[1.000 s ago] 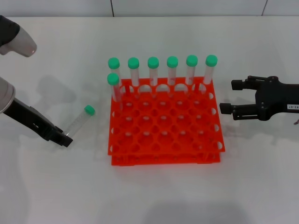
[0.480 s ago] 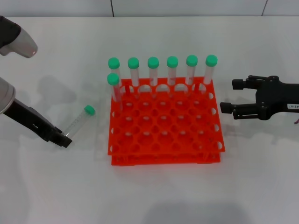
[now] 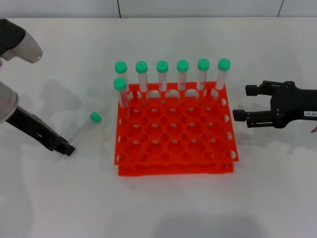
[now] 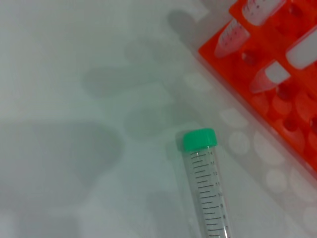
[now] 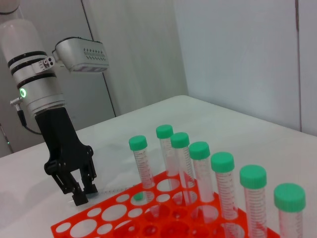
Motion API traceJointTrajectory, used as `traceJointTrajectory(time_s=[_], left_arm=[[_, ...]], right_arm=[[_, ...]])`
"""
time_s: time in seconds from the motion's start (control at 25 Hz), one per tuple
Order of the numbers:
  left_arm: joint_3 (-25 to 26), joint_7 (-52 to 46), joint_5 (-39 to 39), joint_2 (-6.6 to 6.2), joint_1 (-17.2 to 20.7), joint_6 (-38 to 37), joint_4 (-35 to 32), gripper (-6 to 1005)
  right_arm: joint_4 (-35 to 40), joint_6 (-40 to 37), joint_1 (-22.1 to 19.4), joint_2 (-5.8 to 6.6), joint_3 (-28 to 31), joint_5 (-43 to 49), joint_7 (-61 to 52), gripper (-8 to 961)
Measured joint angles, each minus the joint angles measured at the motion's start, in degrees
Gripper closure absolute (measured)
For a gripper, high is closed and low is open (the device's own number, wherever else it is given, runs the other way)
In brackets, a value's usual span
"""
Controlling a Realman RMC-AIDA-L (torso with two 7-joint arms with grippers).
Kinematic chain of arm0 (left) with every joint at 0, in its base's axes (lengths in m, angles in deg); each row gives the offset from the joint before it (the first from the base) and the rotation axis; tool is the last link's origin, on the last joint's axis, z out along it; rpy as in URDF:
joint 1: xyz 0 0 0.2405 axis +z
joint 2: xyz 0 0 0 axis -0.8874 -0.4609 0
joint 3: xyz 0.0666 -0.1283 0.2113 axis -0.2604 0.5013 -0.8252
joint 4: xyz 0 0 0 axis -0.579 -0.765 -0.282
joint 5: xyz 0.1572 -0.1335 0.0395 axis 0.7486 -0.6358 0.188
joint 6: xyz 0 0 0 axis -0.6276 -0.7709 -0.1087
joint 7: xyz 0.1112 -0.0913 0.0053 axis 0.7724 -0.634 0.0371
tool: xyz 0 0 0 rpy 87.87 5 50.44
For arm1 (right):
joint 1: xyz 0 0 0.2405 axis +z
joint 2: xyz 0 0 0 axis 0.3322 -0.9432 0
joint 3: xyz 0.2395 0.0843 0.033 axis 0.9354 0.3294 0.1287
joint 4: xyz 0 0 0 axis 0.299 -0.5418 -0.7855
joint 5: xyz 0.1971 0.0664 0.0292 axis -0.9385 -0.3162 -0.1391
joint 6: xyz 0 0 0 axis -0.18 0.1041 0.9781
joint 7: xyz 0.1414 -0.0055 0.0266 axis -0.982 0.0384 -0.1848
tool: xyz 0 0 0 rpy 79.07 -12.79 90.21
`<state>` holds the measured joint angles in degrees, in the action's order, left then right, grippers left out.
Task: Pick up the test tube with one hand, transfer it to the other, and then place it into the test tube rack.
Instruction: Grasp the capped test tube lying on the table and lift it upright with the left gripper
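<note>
The test tube (image 3: pixel 85 129) lies flat on the white table, left of the orange-red test tube rack (image 3: pixel 176 161), with its green cap pointing toward the rack. My left gripper (image 3: pixel 67 147) is down at table level and closing on the tube's bottom end. In the right wrist view this gripper (image 5: pixel 83 193) has its fingers narrowly apart. The left wrist view shows the tube (image 4: pixel 205 188) close up beside the rack's corner (image 4: pixel 297 99). My right gripper (image 3: pixel 241 102) hovers open just right of the rack, holding nothing.
Several green-capped tubes (image 3: pixel 183 74) stand upright along the rack's back row, and one more stands in the second row at the left. These tubes (image 5: pixel 198 168) also fill the right wrist view. Bare table lies in front of the rack.
The left arm's upper part has shifted slightly. The left gripper, the test tube and the right gripper stay where they were.
</note>
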<state>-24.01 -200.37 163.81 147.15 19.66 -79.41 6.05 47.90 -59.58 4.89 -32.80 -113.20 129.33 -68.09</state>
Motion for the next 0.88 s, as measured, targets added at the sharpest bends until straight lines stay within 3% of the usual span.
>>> traceJointTrajectory(time_s=[0.88], left_arm=[[1.8, -1.5, -0.4, -0.74, 0.0, 1.0, -0.1, 792]], right_arm=[[0.0, 0.1, -0.2, 0.0, 0.0, -0.5, 0.2, 102]])
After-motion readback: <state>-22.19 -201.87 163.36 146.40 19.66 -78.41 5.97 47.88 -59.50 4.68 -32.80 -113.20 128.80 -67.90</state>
